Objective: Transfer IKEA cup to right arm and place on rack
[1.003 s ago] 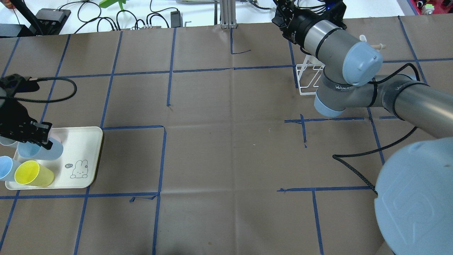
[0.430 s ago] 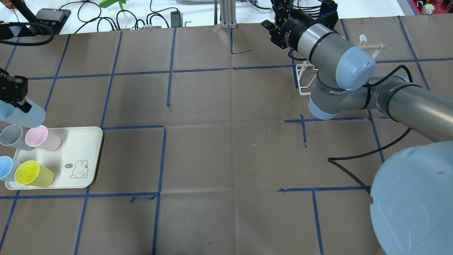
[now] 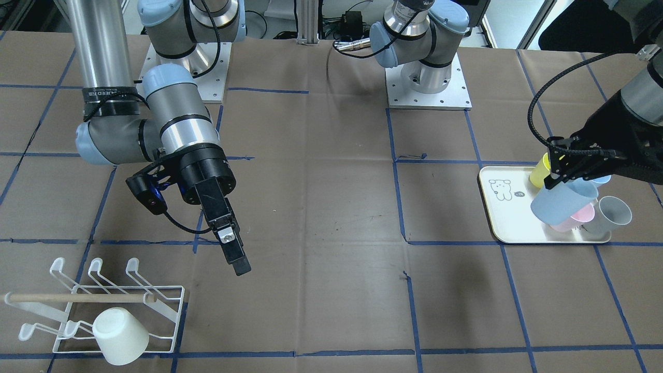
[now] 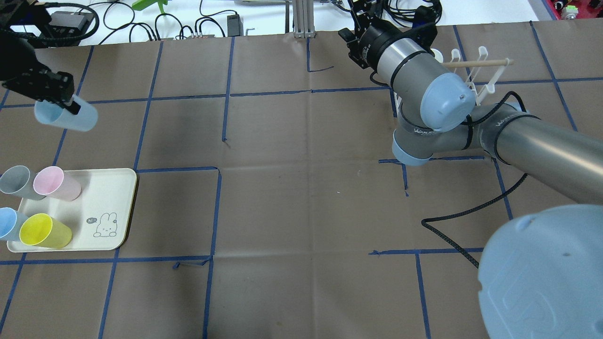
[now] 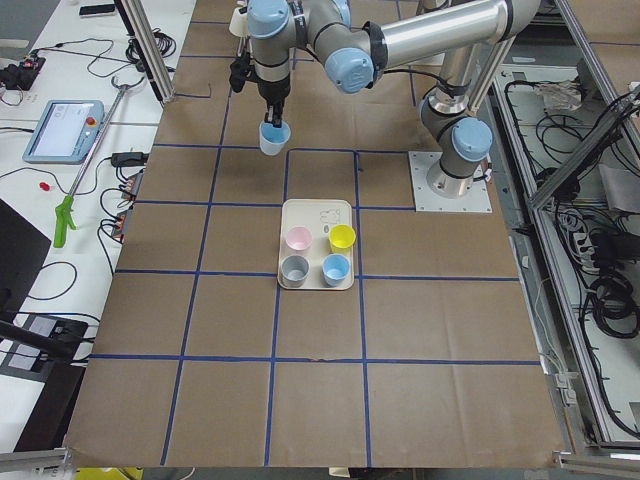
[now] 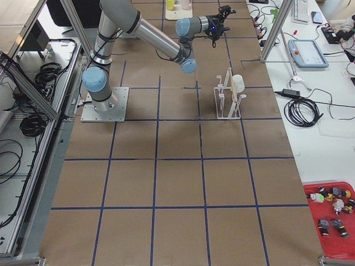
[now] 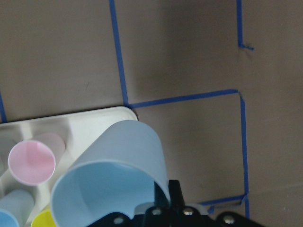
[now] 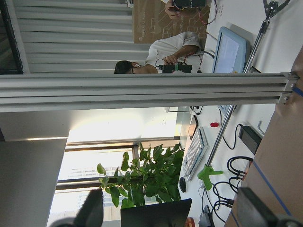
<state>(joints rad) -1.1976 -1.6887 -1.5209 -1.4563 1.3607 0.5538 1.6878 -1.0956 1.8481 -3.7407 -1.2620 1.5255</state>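
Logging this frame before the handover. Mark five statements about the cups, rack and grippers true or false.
1. The left gripper holds a light blue cup by its rim. True.
2. The cream tray carries five cups. False: it carries four, a grey cup, a pink cup, a blue cup and a yellow cup.
3. The white wire rack is empty. False: a white cup sits on it.
4. The right gripper is open and holds nothing. True.
5. The light blue cup stands on the tray. False: it hangs in the air, clear of the tray.
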